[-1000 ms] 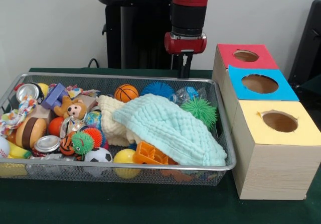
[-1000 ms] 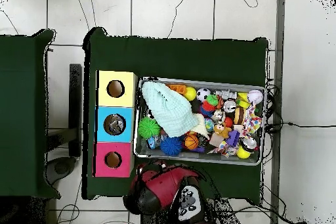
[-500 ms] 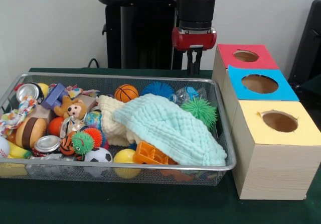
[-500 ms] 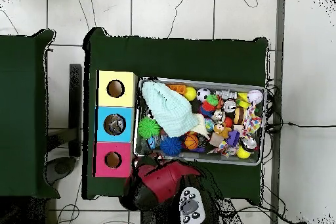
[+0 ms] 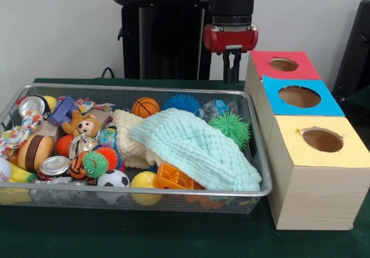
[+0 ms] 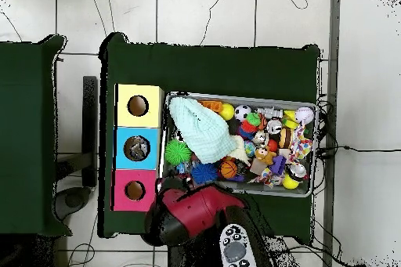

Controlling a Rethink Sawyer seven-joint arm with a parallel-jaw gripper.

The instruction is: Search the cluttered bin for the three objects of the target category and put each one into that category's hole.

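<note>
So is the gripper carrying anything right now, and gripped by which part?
Nothing is held. The black gripper hangs empty behind the wire mesh bin, fingers close together, beside the red-topped box.

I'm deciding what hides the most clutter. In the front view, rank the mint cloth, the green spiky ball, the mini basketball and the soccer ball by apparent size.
1. Mint cloth, by far.
2. Green spiky ball.
3. Soccer ball and mini basketball look alike; the soccer ball lies nearer the camera, so no ranking.
</note>
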